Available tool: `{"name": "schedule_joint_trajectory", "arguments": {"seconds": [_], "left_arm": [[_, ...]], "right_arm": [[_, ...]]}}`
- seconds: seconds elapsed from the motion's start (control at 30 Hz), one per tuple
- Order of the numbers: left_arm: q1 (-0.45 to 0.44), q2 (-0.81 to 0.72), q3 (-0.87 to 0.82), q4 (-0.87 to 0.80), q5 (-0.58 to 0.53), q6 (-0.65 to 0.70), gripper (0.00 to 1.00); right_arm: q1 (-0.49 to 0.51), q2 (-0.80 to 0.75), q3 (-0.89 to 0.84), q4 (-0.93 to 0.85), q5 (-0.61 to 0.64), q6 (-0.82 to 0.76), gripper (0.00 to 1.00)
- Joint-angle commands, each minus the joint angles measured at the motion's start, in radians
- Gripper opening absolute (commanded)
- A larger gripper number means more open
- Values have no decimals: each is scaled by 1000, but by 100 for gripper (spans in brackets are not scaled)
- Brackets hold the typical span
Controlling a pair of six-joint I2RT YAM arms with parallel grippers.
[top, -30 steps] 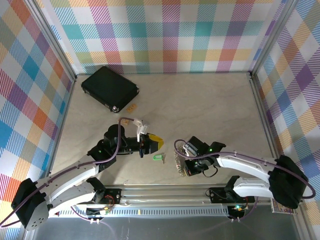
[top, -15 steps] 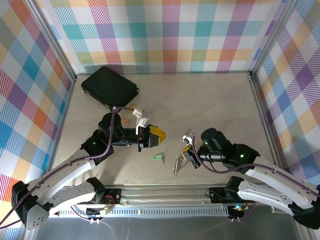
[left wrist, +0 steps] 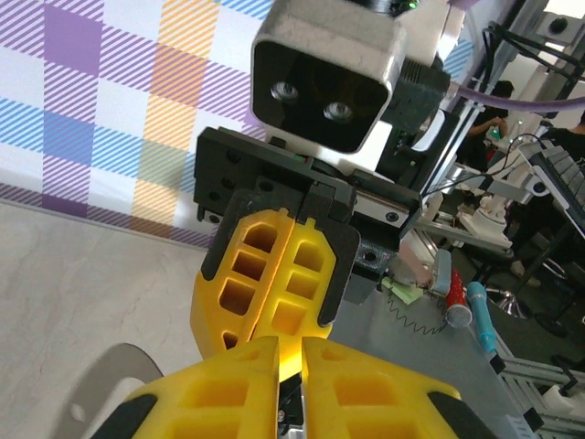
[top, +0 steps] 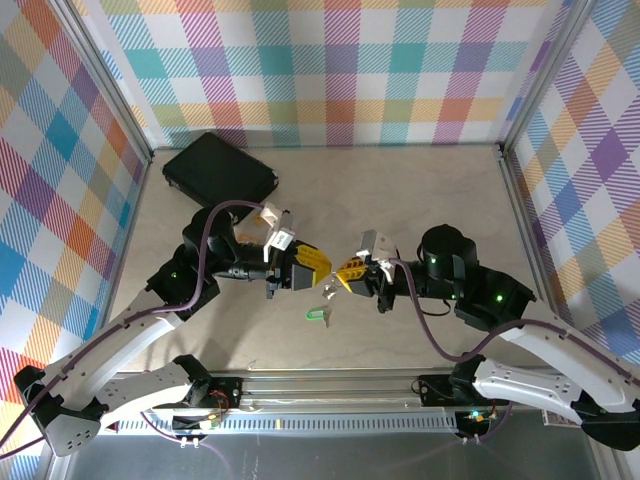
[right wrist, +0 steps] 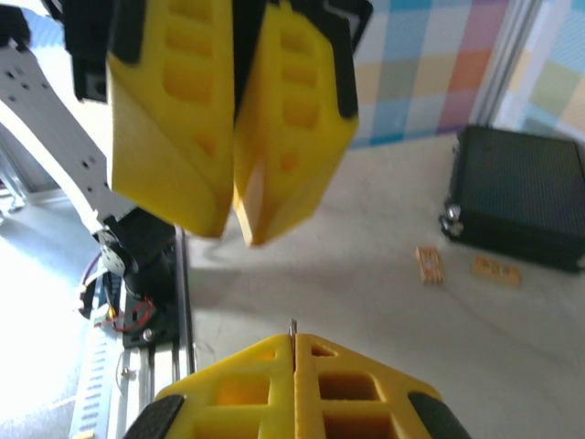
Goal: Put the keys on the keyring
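A: Checking the right end effector [top: 345,273] first. Yellow pads are pressed flat together, gripping the key bunch [right wrist: 292,327]. The wrist view shows only a thin bright metal edge of it standing up out of the seam.

B: Ring or key blade?

A: Cannot tell from that edge. From above, a pale sliver hangs just under the fingertips, clear of the counter [top: 430,200].

B: And the left end effector [top: 320,266]?

A: Nearly closed, pads slightly apart at the tips. Cannot tell whether anything sits between them. It points at the right one, tip to tip, very near, over mid-counter.

B: Anything else around them?

A: A green key [top: 317,315] lies flat on the counter just below the two tips. The black case [top: 220,175] is well apart at the far left, with two small tan blocks [right wrist: 428,265] beside it.

B: Changes from a second ago?

A: The right arm was low by the near rail with the bunch dangling. It has risen and swung left to face the other. The left has lifted slightly. The green key and case sit as before.
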Motion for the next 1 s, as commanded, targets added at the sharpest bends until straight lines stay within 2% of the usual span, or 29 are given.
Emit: {"name": "schedule_joint_trajectory", "arguments": {"seconds": [0.0,0.2,0.5,0.97], "left_arm": [[12,-25,54,0,38,28,14],[11,-38,81,-65,38,80,14],[11,-48,88,-65,24,93,14],[9,-13,99,6,27,80,1]], "right_arm": [[-2,4,62,155,-90,-15,0],[-29,16,116,156,-119,37,0],[-34,31,157,105,-129,46,0],[-34,53,168,92,-148,44,0]]}}
